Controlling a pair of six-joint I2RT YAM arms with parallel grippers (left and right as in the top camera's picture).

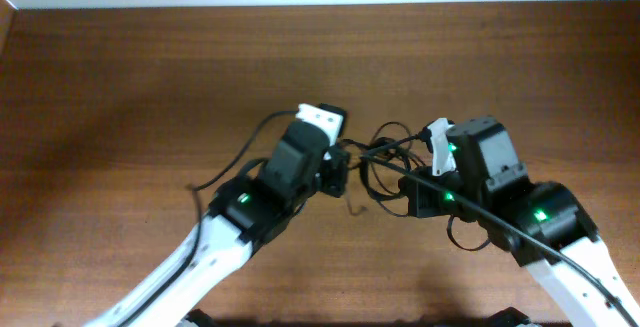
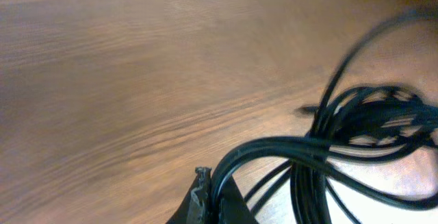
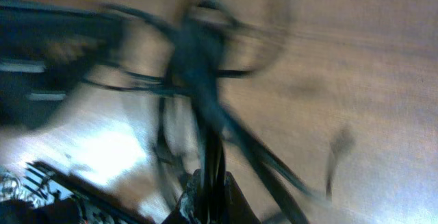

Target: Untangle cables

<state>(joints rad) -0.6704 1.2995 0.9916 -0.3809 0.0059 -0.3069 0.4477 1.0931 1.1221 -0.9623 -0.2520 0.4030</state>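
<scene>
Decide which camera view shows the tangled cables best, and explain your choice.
The left wrist view: the cables sit close and sharp, so single loops can be followed. The overhead view shows them small, partly hidden by the arms. The right wrist view is blurred, so strands merge.

Thin black cables [image 2: 309, 190] — tangled, looping knot, loose ends trailing — at table [image 1: 120, 87] centre.

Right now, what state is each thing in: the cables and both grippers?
cables: tangled in one knot, strung between the two grippers.
left gripper: shut on the cables.
right gripper: appears shut on the cables, though its wrist view is blurred.
</scene>
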